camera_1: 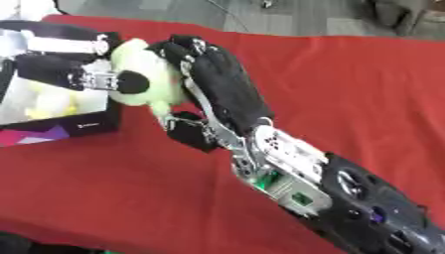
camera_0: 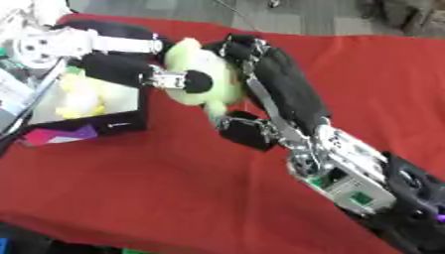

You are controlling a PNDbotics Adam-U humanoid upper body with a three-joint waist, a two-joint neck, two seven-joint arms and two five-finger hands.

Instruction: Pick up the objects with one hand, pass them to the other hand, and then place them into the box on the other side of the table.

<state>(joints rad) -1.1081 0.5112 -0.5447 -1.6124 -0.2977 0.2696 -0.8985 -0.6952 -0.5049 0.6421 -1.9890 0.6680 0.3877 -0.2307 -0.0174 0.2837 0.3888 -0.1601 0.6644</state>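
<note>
Green plush toy (camera_0: 201,74) held above the red surface (camera_0: 174,168), clasped between both hands. Right hand (camera_0: 260,74) fingers curled round it from 3 o'clock; left hand (camera_0: 143,74) fingers apparently pinching it from 9 o'clock. Box (camera_0: 96,116) at 9 o'clock, something yellow inside.

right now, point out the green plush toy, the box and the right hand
green plush toy (camera_0: 201,67), left eye view, on its pale green body between the two hands
box (camera_0: 121,123), left eye view, on its dark front wall
right hand (camera_0: 282,82), left eye view, on the black back of the hand
</note>
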